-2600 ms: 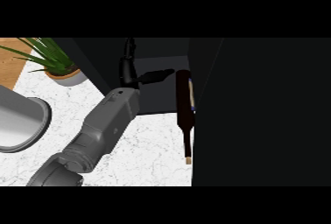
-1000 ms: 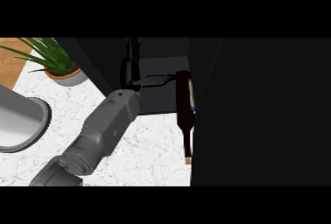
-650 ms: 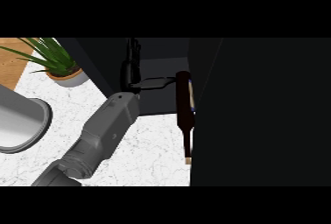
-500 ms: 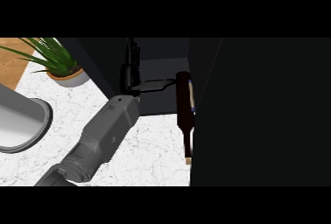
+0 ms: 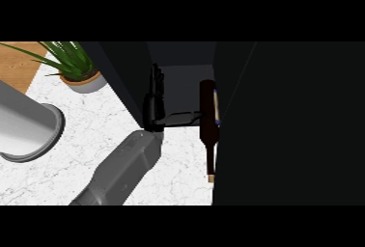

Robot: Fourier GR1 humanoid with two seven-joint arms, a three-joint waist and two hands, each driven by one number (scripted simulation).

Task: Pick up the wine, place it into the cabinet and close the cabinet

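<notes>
The wine bottle [image 5: 207, 113] is dark and lies lengthwise, its body inside the open cabinet [image 5: 182, 79] and its neck and pale cork end pointing toward me over the counter. My left hand [image 5: 154, 103] is just left of the bottle at the cabinet's mouth. Its fingers point straight up along the cabinet's left wall, and its thumb stretches right to touch the bottle's body. The hand is open. The grey left forearm [image 5: 122, 169] comes in from the lower left. My right hand does not show.
A broad dark cabinet panel [image 5: 292, 120] fills the right side, right up against the bottle. On the white marble counter [image 5: 92, 123] stand a potted plant [image 5: 80, 77] at the back left and a large grey cylindrical vessel [image 5: 25, 130] at the left edge.
My left forearm has drawn back from the cabinet. The hand has straightened from a tilt to pointing up along the wall, thumb still at the bottle. The bottle has barely shifted.
</notes>
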